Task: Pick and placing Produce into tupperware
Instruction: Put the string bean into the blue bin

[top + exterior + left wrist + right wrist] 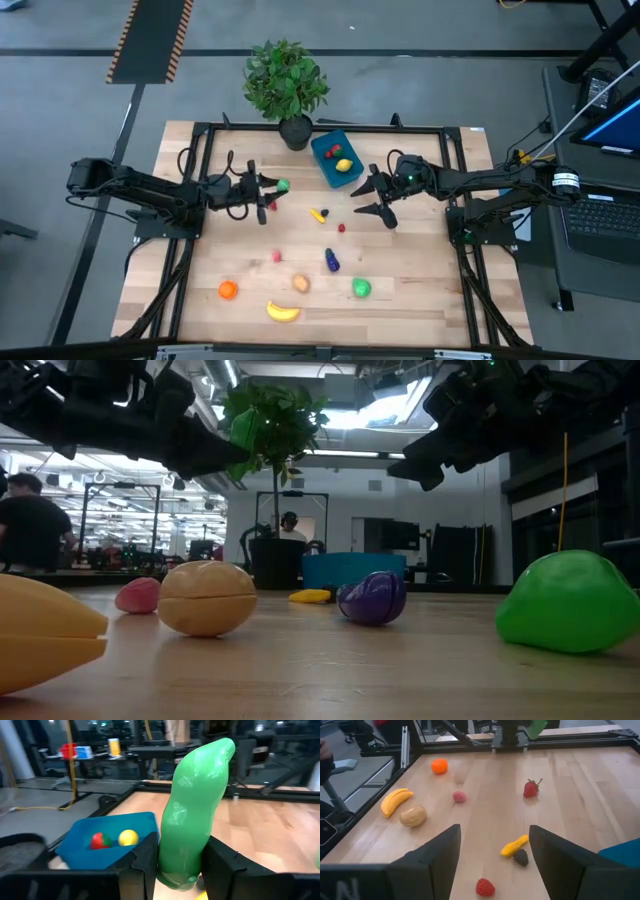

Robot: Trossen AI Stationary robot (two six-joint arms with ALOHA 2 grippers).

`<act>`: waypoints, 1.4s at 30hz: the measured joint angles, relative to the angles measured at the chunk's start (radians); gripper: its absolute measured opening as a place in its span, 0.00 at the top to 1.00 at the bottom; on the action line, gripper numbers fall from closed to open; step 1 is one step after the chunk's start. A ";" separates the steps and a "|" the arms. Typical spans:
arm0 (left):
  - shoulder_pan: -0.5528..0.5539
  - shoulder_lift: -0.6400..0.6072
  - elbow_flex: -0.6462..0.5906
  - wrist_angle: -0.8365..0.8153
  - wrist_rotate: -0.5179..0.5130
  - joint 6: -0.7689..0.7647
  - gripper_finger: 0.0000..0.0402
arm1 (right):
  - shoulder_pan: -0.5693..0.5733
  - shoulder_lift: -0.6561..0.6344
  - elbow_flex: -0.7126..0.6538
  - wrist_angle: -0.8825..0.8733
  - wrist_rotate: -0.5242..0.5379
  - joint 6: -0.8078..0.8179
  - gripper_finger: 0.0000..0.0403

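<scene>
While most of the toy produce still lies scattered across the wooden surface (420, 300), the left gripper (272, 190) holds a green cucumber (192, 815) upright between its jaws, closed snugly on the lower end, raised above the boards a short way from the blue tupperware (327, 160). That container sits open near the far edge, just beside the potted plant (286, 82), and already holds at least two pieces: a yellow lemon (128, 837) and a red-and-green fruit (100, 840). The right gripper (371, 197) hovers above the middle of the surface just in front of the container, jaws spread wide and empty, over a small yellow piece (514, 845), a dark berry (521, 857) and a red raspberry (485, 887). Still to be collected are a strawberry (531, 788), a pink piece (459, 796), an orange (228, 290), a banana (283, 311), a tan potato (301, 284), a purple eggplant (331, 260) and a green apple (361, 288). By this count the job looks barely begun: at least two items boxed, another in transit, and roughly ten waiting. No lid is visible from above. People can be seen in the room behind.
</scene>
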 joint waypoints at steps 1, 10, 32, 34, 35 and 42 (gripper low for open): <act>0.000 0.000 0.000 0.000 -0.007 0.001 0.72 | 0.000 0.000 0.000 0.000 0.000 0.000 0.41; 0.000 0.000 0.000 -0.009 0.158 -0.006 0.73 | 0.000 0.000 0.000 0.000 0.000 0.000 0.41; 0.001 0.350 0.237 -0.014 0.447 -0.020 0.72 | 0.000 0.000 -0.001 0.129 -0.021 -0.089 0.52; 0.008 0.394 0.276 -0.013 0.486 -0.017 0.73 | 0.000 0.000 -0.001 0.130 -0.021 -0.073 0.53; 0.014 0.413 0.293 -0.014 0.507 -0.017 0.73 | 0.000 0.000 -0.001 0.130 -0.021 -0.073 0.53; 0.046 0.494 0.363 -0.002 0.561 -0.018 0.72 | 0.000 0.000 -0.001 0.135 -0.013 -0.044 0.46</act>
